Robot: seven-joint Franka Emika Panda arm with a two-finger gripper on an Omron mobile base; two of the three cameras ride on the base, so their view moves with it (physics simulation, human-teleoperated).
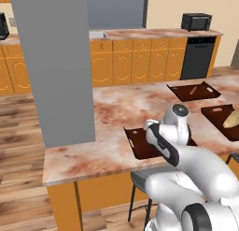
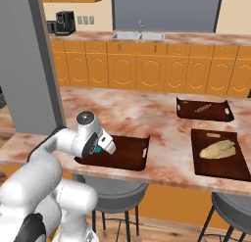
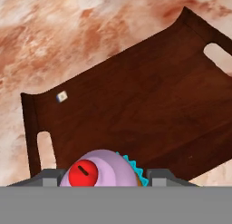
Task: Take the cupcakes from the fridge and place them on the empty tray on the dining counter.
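Two other dark trays [image 2: 203,109] [image 2: 218,154] are seen at the right of the frame, a microwave [image 1: 196,21] upper right, a sink [image 2: 138,36] at top, and two stools [image 2: 110,192] [image 2: 233,206] along the bottom.

Pink-frosted, teal-wrapped cupcake [image 3: 102,168]; dark brown tray [image 3: 136,109]; pinkish marbled counter [image 1: 116,108].

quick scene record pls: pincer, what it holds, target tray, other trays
pincer: closed on the pink cupcake, above the near edge of the empty tray
pink cupcake: pink frosting, red topping, teal wrapper, between the fingers
empty tray: dark brown, handle slots at both ends, one tiny pale speck on it
dining counter: marbled stone top
other trays: one with flat tan food, one with a small stick-shaped item
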